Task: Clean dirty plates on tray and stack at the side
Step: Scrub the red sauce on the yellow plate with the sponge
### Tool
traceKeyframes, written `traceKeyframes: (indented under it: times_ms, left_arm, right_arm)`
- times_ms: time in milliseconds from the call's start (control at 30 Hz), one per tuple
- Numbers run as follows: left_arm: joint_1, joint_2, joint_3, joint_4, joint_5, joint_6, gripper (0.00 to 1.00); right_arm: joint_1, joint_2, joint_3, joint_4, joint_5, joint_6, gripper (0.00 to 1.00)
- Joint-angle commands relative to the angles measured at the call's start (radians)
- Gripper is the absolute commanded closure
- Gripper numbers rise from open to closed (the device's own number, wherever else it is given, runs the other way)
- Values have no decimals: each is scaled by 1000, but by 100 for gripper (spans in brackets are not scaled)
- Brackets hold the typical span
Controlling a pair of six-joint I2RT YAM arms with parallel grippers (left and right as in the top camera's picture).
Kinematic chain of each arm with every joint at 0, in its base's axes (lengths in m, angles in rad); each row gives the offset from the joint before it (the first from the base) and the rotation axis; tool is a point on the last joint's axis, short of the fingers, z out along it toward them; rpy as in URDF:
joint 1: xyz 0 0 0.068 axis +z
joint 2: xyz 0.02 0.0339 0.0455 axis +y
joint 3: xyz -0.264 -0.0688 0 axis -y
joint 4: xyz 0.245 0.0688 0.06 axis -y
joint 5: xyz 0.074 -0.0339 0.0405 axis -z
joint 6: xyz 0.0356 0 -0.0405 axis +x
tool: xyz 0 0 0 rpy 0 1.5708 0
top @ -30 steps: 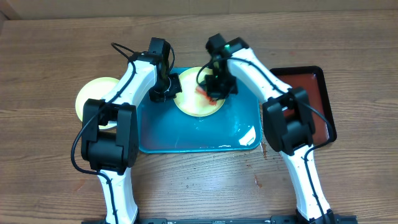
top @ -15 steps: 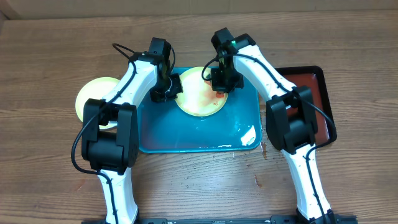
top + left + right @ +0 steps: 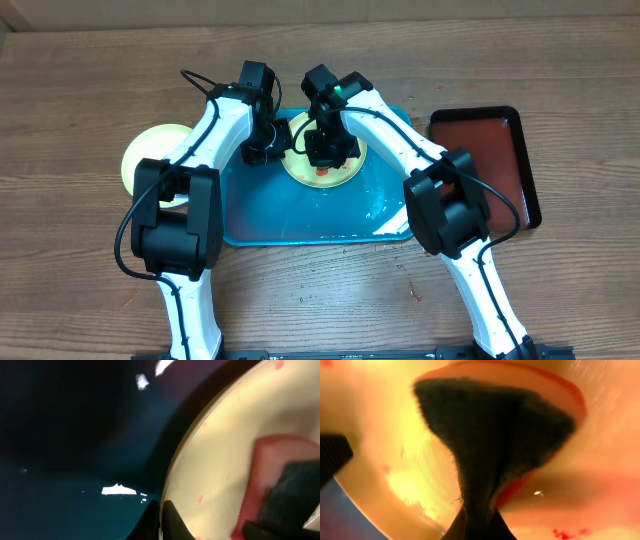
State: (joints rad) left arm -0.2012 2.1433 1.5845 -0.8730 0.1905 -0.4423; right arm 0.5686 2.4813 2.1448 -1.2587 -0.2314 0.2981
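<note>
Plate (image 3: 345, 176) on the tray (image 3: 300, 215): scrubbing is the step in hand.
Left gripper (image 3: 268, 150) is pinched tight on its left rim, steadying it. Right gripper (image 3: 326, 150) is clamped on a sponge (image 3: 490, 425) pressed into the red smears. Next move likely calls for wiping off the remaining sauce, then carrying it to the side plate (image 3: 150, 150).

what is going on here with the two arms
The left hand pinches the rim of a yellow-green plate on the turquoise tray. The right hand grips a sponge pressed onto that plate, which shows red smears. Another yellow-green plate sits on the table left of the tray.
</note>
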Motion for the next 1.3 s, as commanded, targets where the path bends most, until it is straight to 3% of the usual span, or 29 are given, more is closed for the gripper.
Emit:
traceKeyframes:
  times_ms: [0,233,667,1133,1267]
  left_arm:
    - [5,34,-6,-5,-5,16,96]
    - [26,34,-6,-5,29,24,96]
    - [26,34,-6,-11,44,62,96]
    - [26,34,-6,-11,47,61,96]
    - [26,34,-6,-13,47,62,96]
  right_arm:
    - [-14,55,-27,-48,34,-45,96]
    - [-82,55,-27,-100,251,-80,96]
    - [-125,55,-23,36,346,-158,96]
    - [-61,55,-26,-79,-29,-187,96]
    - [-15,55,-31,-76,-56,-145,96]
